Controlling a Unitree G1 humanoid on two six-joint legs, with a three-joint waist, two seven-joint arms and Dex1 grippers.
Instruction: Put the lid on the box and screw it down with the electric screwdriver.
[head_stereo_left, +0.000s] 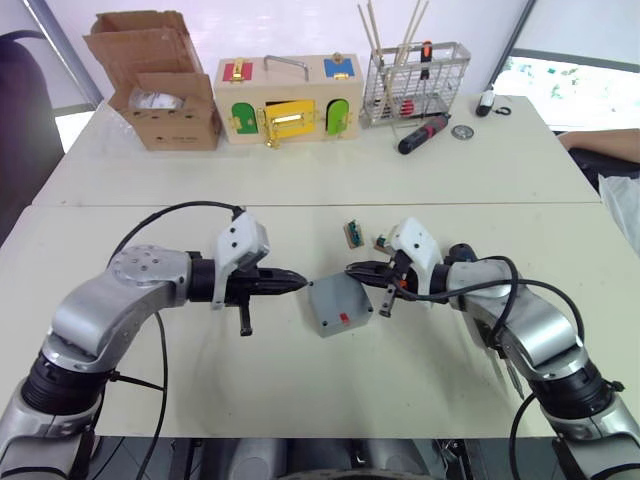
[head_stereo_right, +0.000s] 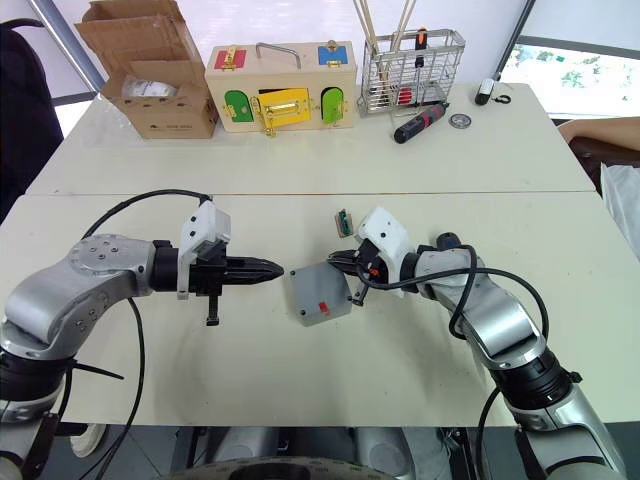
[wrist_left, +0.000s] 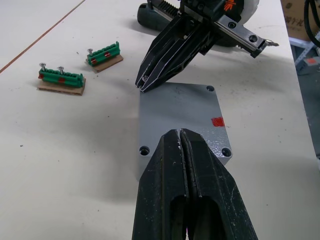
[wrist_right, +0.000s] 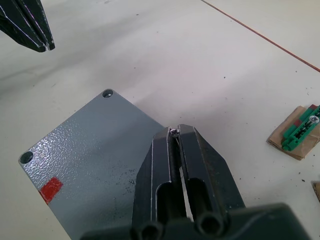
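Both closed grippers, left (head_stereo_left: 300, 283) and right (head_stereo_left: 352, 269), flank lidded box (head_stereo_left: 340, 305); wrist view reveals screw holes.

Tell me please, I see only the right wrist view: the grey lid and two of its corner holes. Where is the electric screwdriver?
Observer: The electric screwdriver lies on the table, just behind the right gripper.
Operator: And the other two holes of the lid?
Observer: On the lid, one of them is in plain sight and looks empty. The right gripper's tip, which seems to pinch a small screw, is at the other corner.
Operator: I see one green block. Are there more?
Observer: Yes, two. The first green block and the second green block lie apart from each other, each on a piece of cardboard, beside the lid.
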